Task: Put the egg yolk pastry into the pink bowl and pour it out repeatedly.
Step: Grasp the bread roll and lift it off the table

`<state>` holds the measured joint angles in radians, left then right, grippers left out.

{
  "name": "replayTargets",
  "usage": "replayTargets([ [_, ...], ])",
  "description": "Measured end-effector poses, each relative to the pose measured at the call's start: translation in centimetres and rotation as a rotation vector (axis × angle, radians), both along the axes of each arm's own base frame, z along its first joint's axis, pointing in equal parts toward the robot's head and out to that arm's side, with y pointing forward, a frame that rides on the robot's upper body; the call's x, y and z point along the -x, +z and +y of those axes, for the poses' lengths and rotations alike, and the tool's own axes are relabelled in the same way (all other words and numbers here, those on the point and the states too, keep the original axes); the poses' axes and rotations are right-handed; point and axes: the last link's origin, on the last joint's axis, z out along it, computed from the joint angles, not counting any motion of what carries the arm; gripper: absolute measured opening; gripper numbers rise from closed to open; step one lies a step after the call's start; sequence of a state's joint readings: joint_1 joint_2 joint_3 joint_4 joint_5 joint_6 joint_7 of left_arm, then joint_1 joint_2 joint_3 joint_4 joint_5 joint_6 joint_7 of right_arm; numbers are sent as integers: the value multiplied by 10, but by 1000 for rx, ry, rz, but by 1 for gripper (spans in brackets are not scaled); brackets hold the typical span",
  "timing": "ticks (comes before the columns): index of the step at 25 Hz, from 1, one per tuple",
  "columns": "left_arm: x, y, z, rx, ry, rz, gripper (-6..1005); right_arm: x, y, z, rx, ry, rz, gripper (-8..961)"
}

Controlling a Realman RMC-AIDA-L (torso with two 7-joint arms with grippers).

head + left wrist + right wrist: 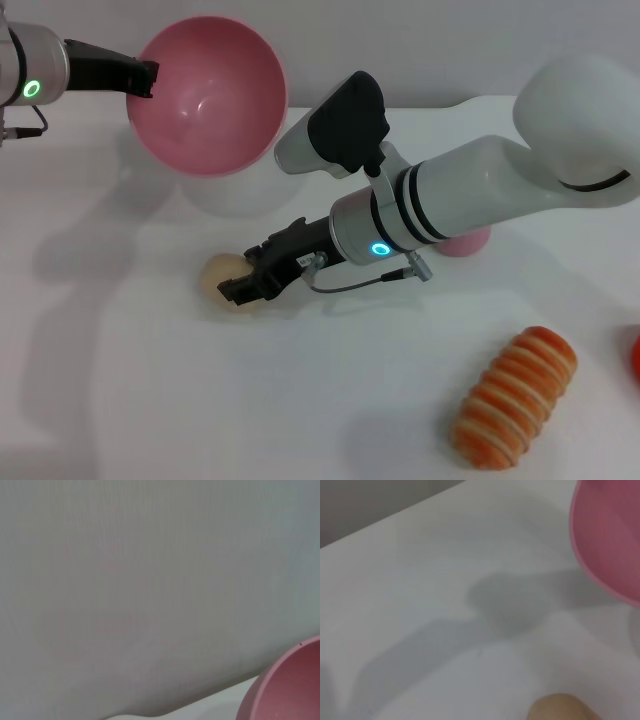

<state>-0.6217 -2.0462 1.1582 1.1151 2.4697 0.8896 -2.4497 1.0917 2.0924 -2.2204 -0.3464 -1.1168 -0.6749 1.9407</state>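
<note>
On the white table, the egg yolk pastry sits just beside the right end effector, whose black fingers reach its side; I cannot tell if they are clenched on it. The pastry looks small, round, pale and dull, likely light and a bit soft, so a gentle pinch across its middle should work best. Up high, the left end effector is clenched on the rim of the pink bowl, smooth shiny plastic, tipped with nothing inside.
</note>
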Motion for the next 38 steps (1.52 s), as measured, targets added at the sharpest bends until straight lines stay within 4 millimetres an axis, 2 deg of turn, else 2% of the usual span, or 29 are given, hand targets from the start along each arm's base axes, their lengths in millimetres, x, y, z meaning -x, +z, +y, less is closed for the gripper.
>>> replayTargets([
  [14,1,2,-2,-3,-1,1,89,-5,1,2,-12,-41,-2,475],
  [19,0,7,-4,-19,-14,4,89,-4,1,2,-12,-39,-5,235],
  [30,3,8,-6,-23,-9,5,90,-4,1,4,-25,-38,-6,33],
  [38,4,9,-7,-24,-8,8,91,-4,0,3,-31,-39,2,0],
])
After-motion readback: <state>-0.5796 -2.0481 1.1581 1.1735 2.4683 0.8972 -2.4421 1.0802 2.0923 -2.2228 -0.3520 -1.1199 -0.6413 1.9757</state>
